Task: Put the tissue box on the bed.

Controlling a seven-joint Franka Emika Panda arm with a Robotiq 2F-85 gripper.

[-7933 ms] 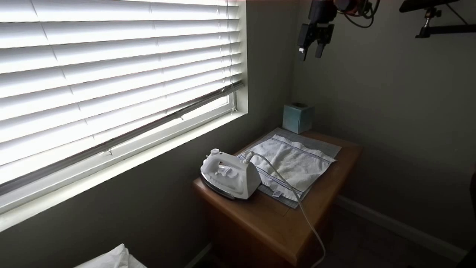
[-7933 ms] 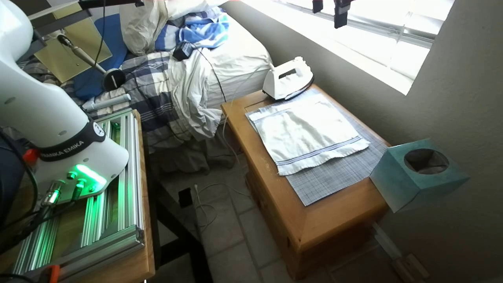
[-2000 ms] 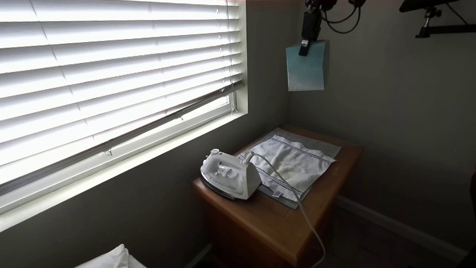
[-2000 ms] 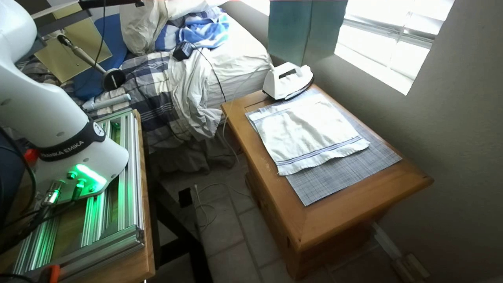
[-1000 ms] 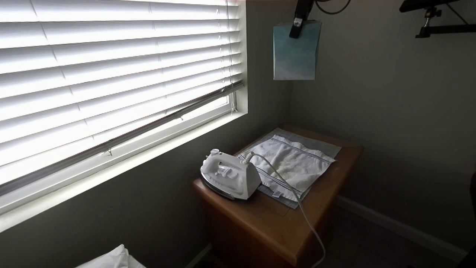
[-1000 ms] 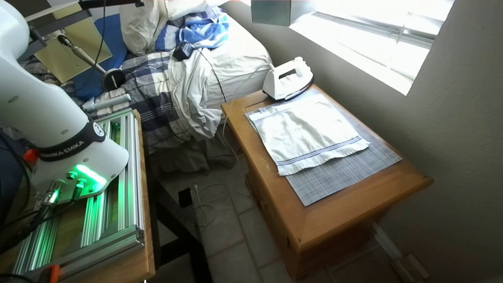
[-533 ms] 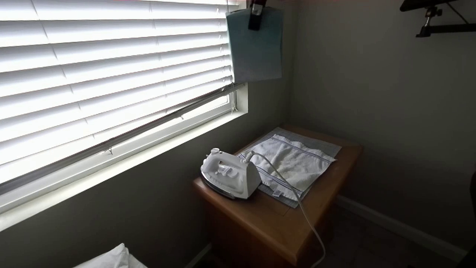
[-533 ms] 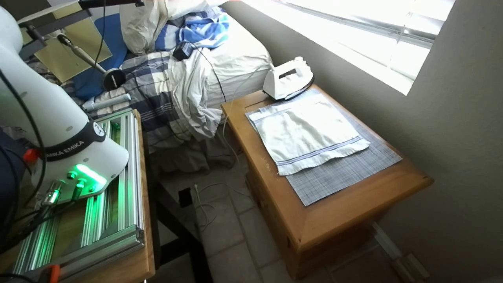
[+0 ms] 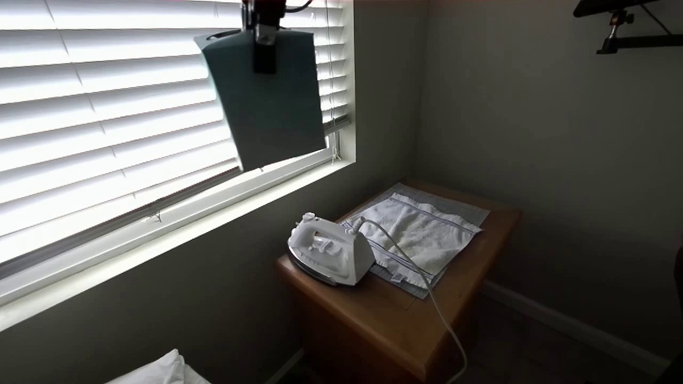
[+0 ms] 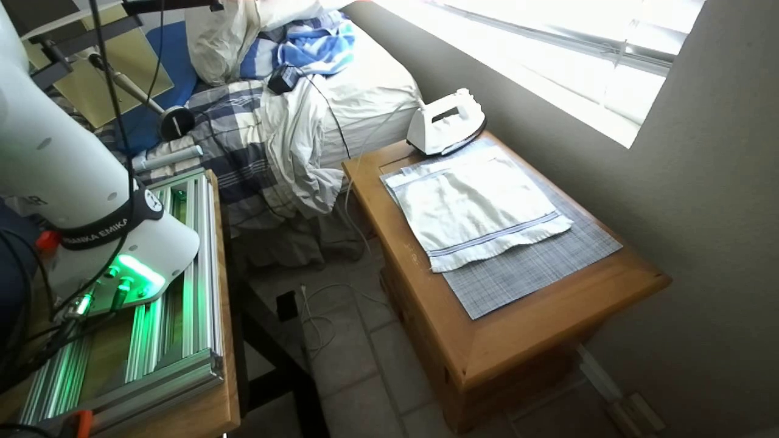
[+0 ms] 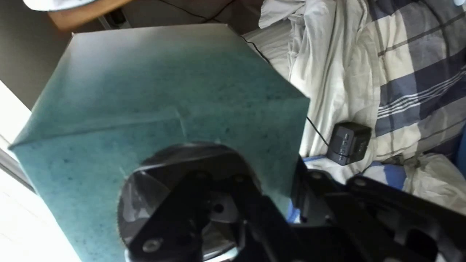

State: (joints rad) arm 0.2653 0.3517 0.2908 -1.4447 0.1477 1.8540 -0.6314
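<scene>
The teal tissue box (image 9: 277, 106) hangs in the air before the window, slightly tilted, in an exterior view. My gripper (image 9: 265, 57) is shut on its upper edge, one dark finger showing on the near face. In the wrist view the box (image 11: 156, 91) fills the left half, its round opening facing the camera. One finger goes into that opening, its tip hidden; the other lies outside the box's side wall. The bed (image 10: 371, 79) has white sheets and a plaid cover; in the wrist view the bed (image 11: 404, 69) shows right of the box, below it.
A white iron (image 10: 447, 125) with a trailing cord stands on the wooden nightstand (image 10: 523, 334), beside a striped white cloth (image 10: 481, 201). On the bed sit a black cube-shaped device (image 10: 284, 79) and a blue-white towel (image 10: 322, 45). Window blinds (image 9: 122, 117) hang close behind the box.
Eight seconds ago the box stood on the nightstand, my gripper open above it. Since then it was gripped and lifted; over the last second it has swung left across the window, nearer the camera.
</scene>
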